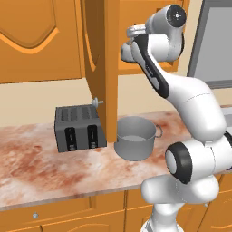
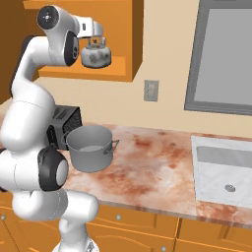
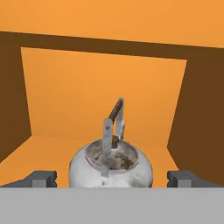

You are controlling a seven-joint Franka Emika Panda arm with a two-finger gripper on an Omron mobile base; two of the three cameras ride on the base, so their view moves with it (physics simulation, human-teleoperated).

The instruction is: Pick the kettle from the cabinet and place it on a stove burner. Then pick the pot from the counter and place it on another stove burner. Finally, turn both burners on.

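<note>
The small silver-grey kettle (image 3: 111, 165) stands on the shelf of the open orange cabinet (image 3: 100, 96), its loop handle upright. My gripper (image 3: 113, 178) is open, with its fingertips (image 3: 41, 178) wide apart on either side of the kettle's body and not touching it. From the right base view, the hand (image 2: 91, 27) reaches into the cabinet (image 2: 120, 74) just above the kettle (image 2: 96, 55). The wide grey pot (image 2: 90, 147) sits on the marbled counter (image 2: 147, 167) below; it is also seen as the pot (image 1: 135, 137) beside the arm. The stove burners are out of view.
The cabinet door (image 1: 102, 68) hangs open over the counter (image 1: 54, 163), close to the left of my arm. A dark toaster (image 1: 79, 128) stands left of the pot. A sink (image 2: 224, 170) is set in the counter at the right, below a grey window (image 2: 226, 59).
</note>
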